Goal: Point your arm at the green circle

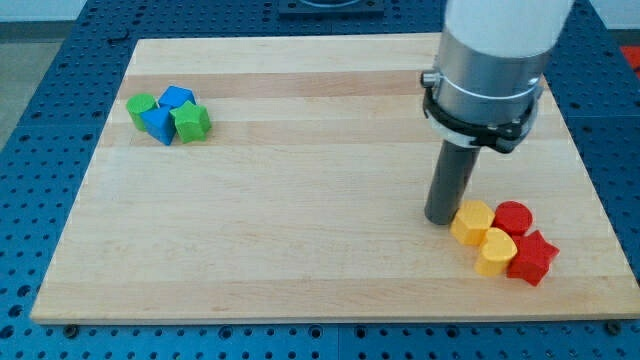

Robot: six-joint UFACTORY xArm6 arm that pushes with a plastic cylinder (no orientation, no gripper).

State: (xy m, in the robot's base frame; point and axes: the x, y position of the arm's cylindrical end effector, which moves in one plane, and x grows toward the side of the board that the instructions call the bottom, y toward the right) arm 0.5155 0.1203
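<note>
The green circle lies at the view's upper left, touching a cluster of two blue blocks and a green star-like block. My tip stands at the view's lower right, far from the green circle. It sits just left of a yellow hexagon-like block, about touching it.
Beside my tip lies a cluster: a red round block, a yellow heart-like block and a red star. The wooden board rests on a blue perforated table.
</note>
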